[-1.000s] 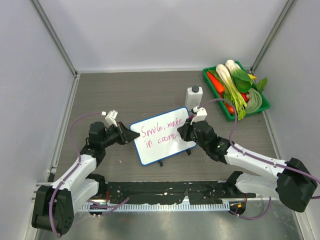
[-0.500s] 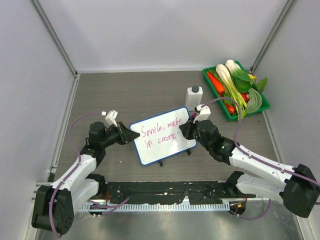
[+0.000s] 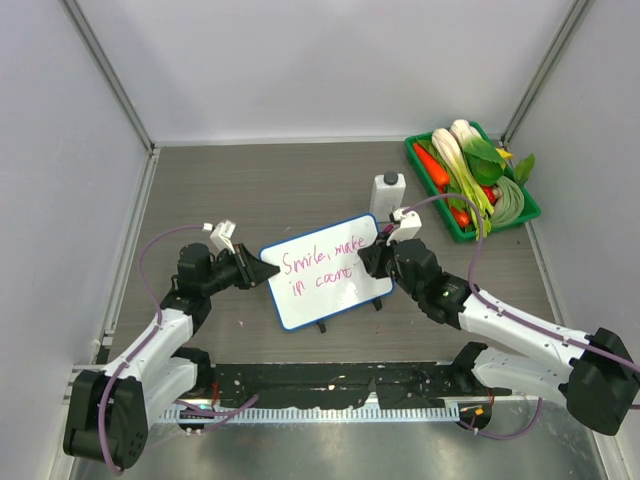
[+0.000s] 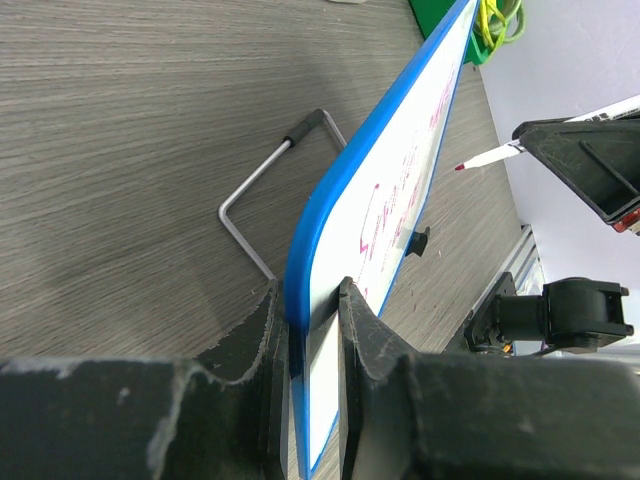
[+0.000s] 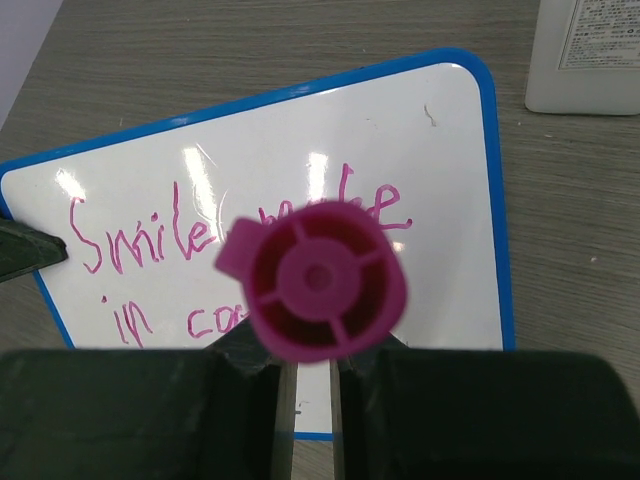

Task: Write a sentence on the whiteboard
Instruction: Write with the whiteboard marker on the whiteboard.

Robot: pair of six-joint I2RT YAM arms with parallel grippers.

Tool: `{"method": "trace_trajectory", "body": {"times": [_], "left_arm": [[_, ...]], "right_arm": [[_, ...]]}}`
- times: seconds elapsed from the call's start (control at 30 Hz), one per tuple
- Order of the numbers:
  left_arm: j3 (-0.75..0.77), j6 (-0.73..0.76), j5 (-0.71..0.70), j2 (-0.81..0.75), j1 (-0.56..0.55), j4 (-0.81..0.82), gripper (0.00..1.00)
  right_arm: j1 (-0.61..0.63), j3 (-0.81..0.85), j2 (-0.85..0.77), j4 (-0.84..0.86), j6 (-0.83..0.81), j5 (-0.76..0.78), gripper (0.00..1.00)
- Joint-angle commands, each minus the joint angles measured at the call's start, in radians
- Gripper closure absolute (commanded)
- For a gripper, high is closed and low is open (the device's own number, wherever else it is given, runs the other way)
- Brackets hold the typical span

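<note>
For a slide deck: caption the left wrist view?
Left gripper clamps the blue-rimmed whiteboard by its edge; a pink-tipped marker points at its written face.

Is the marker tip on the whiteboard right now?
Apart. The left wrist view looks along the whiteboard face, and bare table shows between it and the marker tip.

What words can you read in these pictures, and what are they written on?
"Smile, make": the top line of the pink sentence on the whiteboard.
"in count": the line under it, though the last letters are hard to make out.
The white bottle has a label with tiny print, too small to read.
</note>
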Motion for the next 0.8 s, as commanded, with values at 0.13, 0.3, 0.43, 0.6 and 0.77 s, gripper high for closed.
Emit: {"method": "trace_trajectory", "body": {"times": [0.13,0.3,0.43,0.6,0.77], "left_arm": [[-0.007,0.115,-0.167,0.027,0.016,-0.041,1.00],[-0.007,0.112,-0.166,0.025,0.016,-0.042,1.00],[-0.009,0.113,-0.167,0.022,0.018,-0.042,1.00],[-0.009,0.113,-0.167,0.022,0.016,-0.042,1.00],[-0.007,0.115,-0.166,0.027,0.018,-0.042,1.00]], "right_arm": [[-0.010,0.042,-0.014,0.011,0.000,0.008,0.98],[-0.012,0.019,-0.023,0.011,0.000,0.015,0.99],[-0.012,-0.017,-0.032,0.035,0.003,0.017,0.99],[-0.013,-0.021,-0.018,0.040,0.006,0.017,0.99],[-0.012,-0.038,0.005,0.065,-0.003,0.023,0.99]]}}
